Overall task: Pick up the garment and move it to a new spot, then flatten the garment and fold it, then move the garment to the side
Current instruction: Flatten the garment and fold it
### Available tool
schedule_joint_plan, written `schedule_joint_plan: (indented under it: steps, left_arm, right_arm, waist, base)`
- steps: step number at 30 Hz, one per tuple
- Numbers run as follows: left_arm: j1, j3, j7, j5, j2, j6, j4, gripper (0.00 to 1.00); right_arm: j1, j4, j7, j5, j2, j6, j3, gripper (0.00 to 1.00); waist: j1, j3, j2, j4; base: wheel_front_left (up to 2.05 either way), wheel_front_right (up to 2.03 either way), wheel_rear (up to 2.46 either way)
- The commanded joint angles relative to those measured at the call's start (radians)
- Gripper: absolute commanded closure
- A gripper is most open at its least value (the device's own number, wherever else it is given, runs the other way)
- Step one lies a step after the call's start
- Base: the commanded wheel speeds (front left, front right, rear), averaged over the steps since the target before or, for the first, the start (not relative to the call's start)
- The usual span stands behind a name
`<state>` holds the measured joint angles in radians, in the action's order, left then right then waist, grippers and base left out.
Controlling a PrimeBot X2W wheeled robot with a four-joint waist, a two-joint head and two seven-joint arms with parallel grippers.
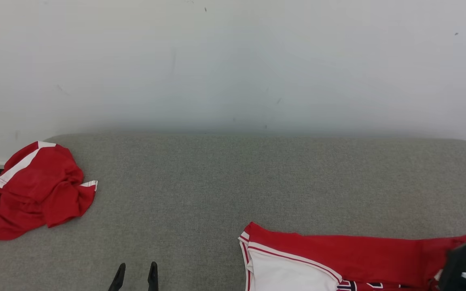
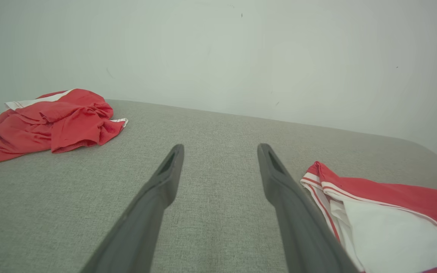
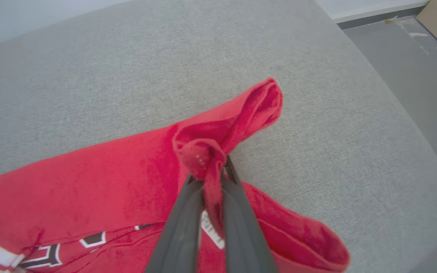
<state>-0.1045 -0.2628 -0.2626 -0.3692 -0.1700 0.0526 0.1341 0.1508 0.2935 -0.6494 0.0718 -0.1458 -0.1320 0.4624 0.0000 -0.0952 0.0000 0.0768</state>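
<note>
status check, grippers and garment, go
Right gripper shut on red jersey. Left gripper open, holding nothing. Second red garment crumpled far left, out of the way.

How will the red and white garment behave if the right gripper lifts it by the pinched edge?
Probably floppy: the red and white garment bunches into a soft fold where the right gripper pinches it, so the rest should hang and drag. It looks thin, so likely light. The textured grey cushion may resist sliding.
</note>
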Motion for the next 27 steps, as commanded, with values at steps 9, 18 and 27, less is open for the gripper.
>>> schedule_joint_plan:
  steps: [9,18,27]
  left_arm:
    - [-0.01,0.005,-0.003,0.025,0.025,-0.02,0.02,0.0]
    - [-0.016,0.004,-0.003,0.041,0.03,-0.033,0.029,0.0]
    - [0.023,0.048,-0.003,0.042,0.022,-0.101,0.087,0.0]
  right_arm:
    - [-0.098,-0.21,-0.171,0.199,0.091,0.002,-0.281,1.0]
    - [-0.065,-0.083,-0.1,0.298,0.095,0.002,-0.492,1.0]
    - [0.03,0.114,0.011,0.378,0.096,0.002,-0.672,1.0]
  waist:
    - [0.0,-0.013,0.0,0.001]
    - [0.0,-0.018,0.0,0.042]
    - [0.0,-0.017,0.0,0.082]
  base:
    - [0.0,0.0,0.0]
    - [0.0,0.0,0.0]
    - [0.0,0.0,0.0]
